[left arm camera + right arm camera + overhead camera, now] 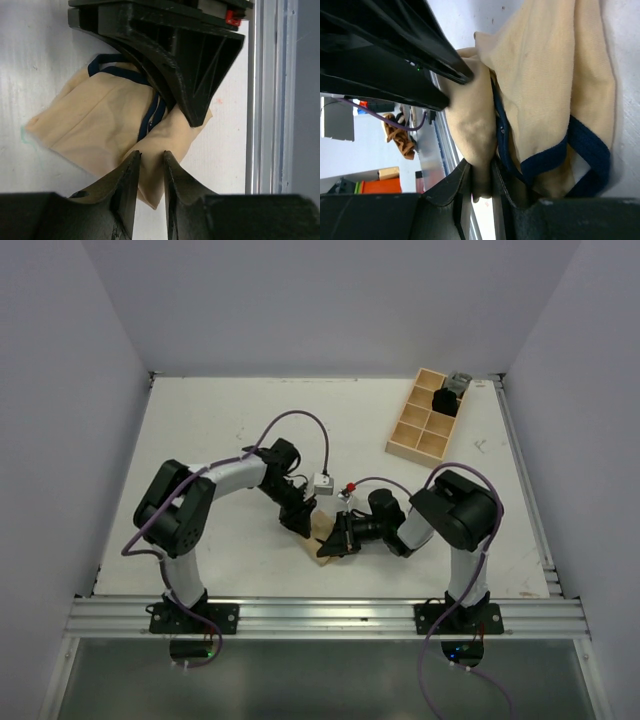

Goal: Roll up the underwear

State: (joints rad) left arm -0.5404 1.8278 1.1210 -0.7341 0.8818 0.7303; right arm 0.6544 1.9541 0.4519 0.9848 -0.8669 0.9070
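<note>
**Top view.** Underwear [325, 548]: one, bunched on the worktop [200, 430] at 6 o'clock from centre. Left pincer [300, 522] and right pincer [335, 540]: two, meeting over it. Wooden tray [405, 445]: one, at 1 o'clock, well apart.

**Left wrist view.** Left pincer's fingers [127, 185] are drawn nearly together at 6 o'clock over the cloth's near fold. Cannot tell whether they are pinching cloth. The right pincer enters from 12 o'clock onto the dark trim.

**Right wrist view.** Right pincer [480, 165] is clenched on a rolled beige fold. The left pincer's tip touches the fold at 10 o'clock.

**Step, judged.** Rolling is under way, with one fold turned. The next move calls for turning the held fold further over the flat remainder while keeping it tight.
</note>
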